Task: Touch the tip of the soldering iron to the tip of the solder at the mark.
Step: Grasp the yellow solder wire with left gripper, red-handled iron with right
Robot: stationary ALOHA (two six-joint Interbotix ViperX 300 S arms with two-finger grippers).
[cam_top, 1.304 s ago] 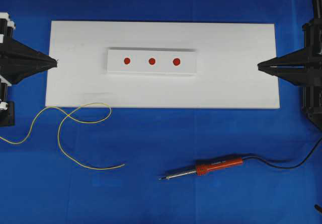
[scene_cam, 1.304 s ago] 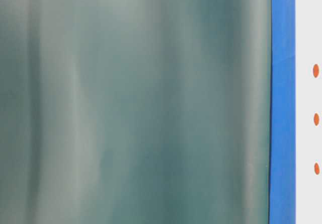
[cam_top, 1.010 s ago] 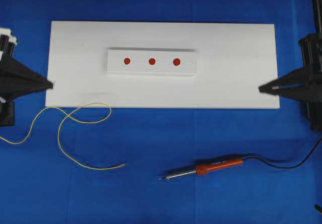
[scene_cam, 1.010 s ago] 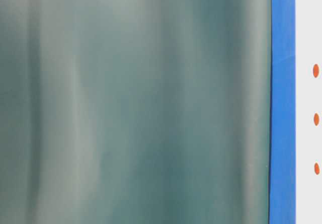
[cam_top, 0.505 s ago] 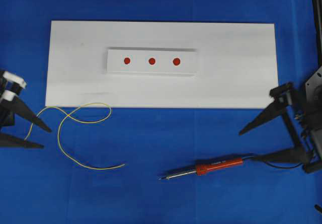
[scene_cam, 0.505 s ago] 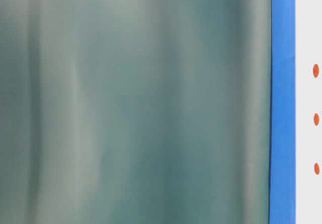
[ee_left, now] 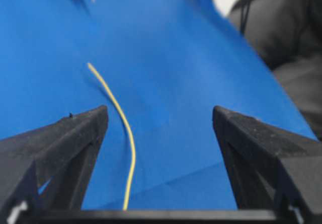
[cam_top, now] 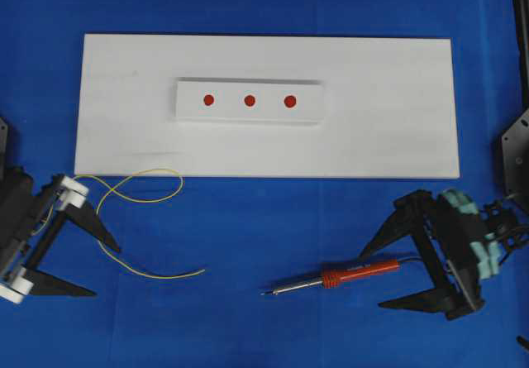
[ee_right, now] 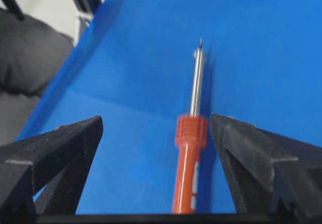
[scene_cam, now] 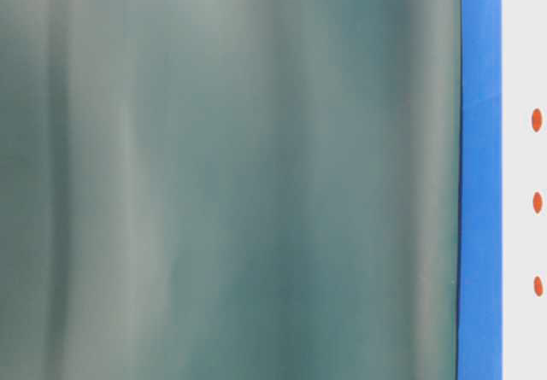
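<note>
A blue cloth covers the desk, though the table-level view is mostly a blurred grey-green haze. The thin yellow solder curls near the white board, running under the spread left pincer. The ribbed red-orange soldering iron lies flat, its handle end between the spread right pincer's prongs.
</note>
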